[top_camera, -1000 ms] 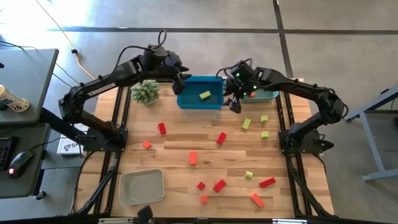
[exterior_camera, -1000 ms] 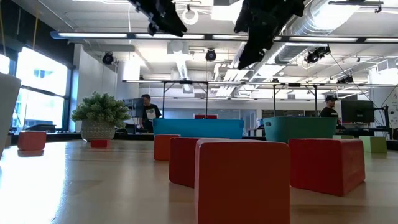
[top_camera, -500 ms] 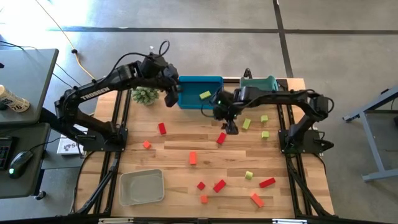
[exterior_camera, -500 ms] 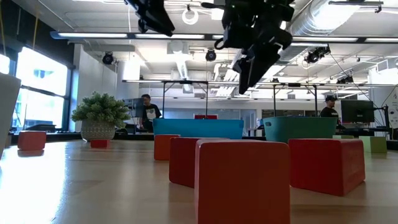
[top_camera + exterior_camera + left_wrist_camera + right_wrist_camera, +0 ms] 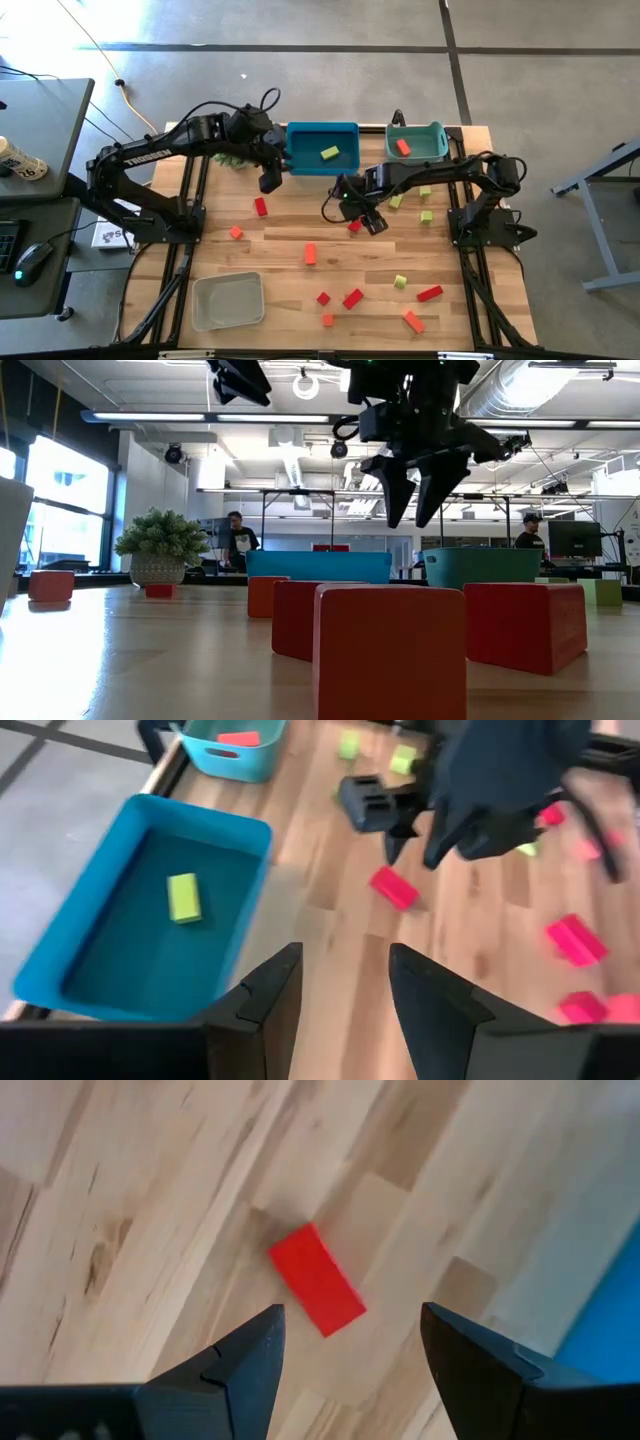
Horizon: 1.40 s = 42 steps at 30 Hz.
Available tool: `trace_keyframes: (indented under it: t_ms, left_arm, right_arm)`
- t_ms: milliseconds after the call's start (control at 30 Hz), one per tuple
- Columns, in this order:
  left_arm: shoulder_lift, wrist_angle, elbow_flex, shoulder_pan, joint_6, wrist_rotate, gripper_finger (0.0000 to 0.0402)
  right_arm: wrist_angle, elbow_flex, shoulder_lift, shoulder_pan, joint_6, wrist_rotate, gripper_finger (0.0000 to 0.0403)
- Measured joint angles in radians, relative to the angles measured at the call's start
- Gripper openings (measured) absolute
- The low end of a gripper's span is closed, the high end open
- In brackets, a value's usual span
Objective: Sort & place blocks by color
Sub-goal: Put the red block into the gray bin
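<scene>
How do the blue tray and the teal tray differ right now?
The blue tray is wider and shallower; the teal tray is smaller and deeper. The blue tray holds a yellow-green block; the teal tray holds a red block. Both sit at the table's far edge, each holding one block.

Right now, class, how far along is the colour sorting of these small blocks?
Done: one yellow-green block lies in the blue tray, and one red block in the teal tray. In hand: the open right gripper hovers over a red bar on the wooden table. Left: about a dozen scattered blocks; the grey tray is empty.
</scene>
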Motion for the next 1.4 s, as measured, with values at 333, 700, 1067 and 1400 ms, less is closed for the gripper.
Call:
trace_keyframes:
  t_ms: [333,700,1067,1400]
  left_arm:
    - [-0.012,0.004,0.0,-0.096,-0.193,0.0,0.0141]
    - [-0.011,0.007,0.0,-0.169,-0.299,-0.053,0.0141]
    - [-0.011,0.007,0.0,-0.196,-0.302,-0.073,0.0141]
    - [-0.011,0.008,0.0,-0.195,-0.298,-0.073,0.0141]
  right_arm:
    - [0.002,0.0,0.071,0.037,-0.199,-0.004,0.0222]
    - [0.021,0.0,0.153,0.027,-0.225,0.018,0.0222]
    - [0.017,0.0,0.233,-0.006,-0.226,0.11,0.0222]
    - [0.016,0.003,0.259,-0.005,-0.227,0.124,0.0192]
